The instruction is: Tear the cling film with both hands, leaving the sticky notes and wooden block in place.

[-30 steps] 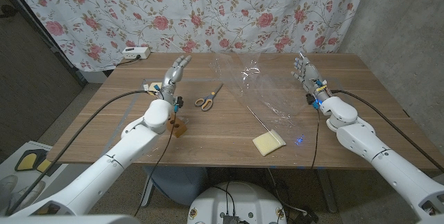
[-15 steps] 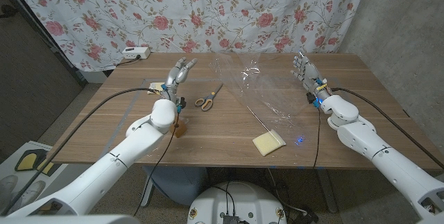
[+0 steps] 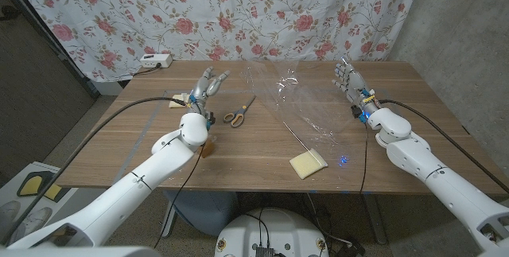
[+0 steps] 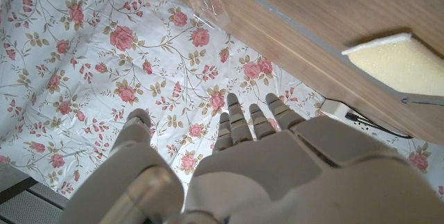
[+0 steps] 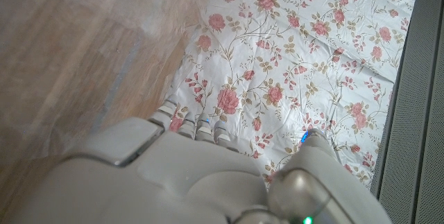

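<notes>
Cling film [image 3: 298,102] lay upper centre of the tabletop [image 3: 413,106]. Left robot hand [image 3: 208,84] and right robot hand [image 3: 347,77] both spread, empty. Risk: film dragging sticky notes [image 3: 308,162] while being gathered.

scissors [image 3: 237,114] lie on the wooden table [image 3: 413,90] before a floral curtain [image 3: 159,2].

1. Makeshift robot test rm / lab setup.
2. Rose-print cloth backdrop [image 3: 238,10] hung behind wooden table [image 3: 262,142].
3. Bare grey wall [image 3: 461,26] on right; power strip [image 3: 155,61] w/ cable at the table's far edge.
</notes>
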`<state>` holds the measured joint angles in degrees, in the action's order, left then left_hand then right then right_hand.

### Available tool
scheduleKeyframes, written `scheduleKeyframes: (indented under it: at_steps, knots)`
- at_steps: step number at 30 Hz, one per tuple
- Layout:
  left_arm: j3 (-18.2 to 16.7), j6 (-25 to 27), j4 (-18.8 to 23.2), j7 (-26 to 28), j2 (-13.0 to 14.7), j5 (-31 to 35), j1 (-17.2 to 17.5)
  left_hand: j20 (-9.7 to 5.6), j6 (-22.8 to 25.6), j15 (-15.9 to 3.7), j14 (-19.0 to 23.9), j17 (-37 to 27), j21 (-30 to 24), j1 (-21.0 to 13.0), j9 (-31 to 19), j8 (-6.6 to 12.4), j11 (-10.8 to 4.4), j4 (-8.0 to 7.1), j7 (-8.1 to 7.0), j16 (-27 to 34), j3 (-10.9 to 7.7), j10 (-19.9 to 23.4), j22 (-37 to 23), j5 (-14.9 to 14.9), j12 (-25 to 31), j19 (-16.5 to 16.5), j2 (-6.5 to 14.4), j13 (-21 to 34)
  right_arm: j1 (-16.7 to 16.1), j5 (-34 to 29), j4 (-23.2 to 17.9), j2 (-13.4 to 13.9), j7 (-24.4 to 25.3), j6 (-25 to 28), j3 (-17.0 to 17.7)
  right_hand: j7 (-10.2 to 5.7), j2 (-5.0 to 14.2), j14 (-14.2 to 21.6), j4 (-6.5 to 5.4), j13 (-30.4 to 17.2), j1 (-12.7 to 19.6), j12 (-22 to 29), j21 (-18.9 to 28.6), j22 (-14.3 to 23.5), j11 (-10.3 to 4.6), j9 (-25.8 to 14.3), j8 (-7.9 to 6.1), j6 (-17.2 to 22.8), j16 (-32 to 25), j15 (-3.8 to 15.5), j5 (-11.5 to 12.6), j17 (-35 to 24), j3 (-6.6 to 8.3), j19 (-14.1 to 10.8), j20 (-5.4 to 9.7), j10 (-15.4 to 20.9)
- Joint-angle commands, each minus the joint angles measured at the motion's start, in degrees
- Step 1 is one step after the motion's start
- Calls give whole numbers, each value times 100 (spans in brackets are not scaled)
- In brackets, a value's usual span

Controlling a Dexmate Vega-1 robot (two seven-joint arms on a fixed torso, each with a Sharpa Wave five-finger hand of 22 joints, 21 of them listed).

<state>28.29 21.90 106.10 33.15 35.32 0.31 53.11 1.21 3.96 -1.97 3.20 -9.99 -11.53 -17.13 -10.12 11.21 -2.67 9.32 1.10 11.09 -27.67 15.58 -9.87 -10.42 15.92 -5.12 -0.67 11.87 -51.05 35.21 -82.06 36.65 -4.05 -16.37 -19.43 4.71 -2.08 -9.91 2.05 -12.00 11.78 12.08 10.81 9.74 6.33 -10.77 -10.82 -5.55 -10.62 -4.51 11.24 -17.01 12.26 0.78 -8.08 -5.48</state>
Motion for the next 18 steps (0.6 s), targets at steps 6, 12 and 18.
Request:
scheduleKeyframes:
  at_steps: [6, 12, 18]
  knots:
    - [341, 638, 72, 156, -46, 617, -231, -19, 386, -112, 198, -5, 32, -359, -11, 90, -122, 38, -622, 12, -64, 399, -7, 19, 99, -86, -22, 16, 109, 71, 177, -71, -192, -110, -30, -10, 74, -206, 50, -22, -8, -5, -12, 19, 11, -26, 0, -56, -28, 0, -19, 7, 2, 41, -17, -67]
    - [456, 790, 52, 132, -50, 804, -310, 19, 439, -26, 80, -6, 65, -452, -12, 77, -134, 36, -626, -40, -66, 400, -8, 28, 65, -14, -35, 15, 119, 96, 204, -98, -211, -149, -21, -5, 92, -239, 58, -25, -9, -12, -17, 20, 17, -26, 4, -97, -32, -10, -23, 27, 1, 77, -18, -97]
    - [606, 1038, 18, 48, -54, 1015, -455, 17, 691, -7, 28, -10, 73, -563, -25, 132, -135, 26, -315, -41, -55, 390, -9, 41, 18, 36, -66, 18, 124, 108, 203, -88, -238, -156, -15, -9, 106, -245, 70, -30, -8, -4, -9, 20, 11, -27, -6, -104, -45, -11, -28, 52, -1, 80, -17, -89]
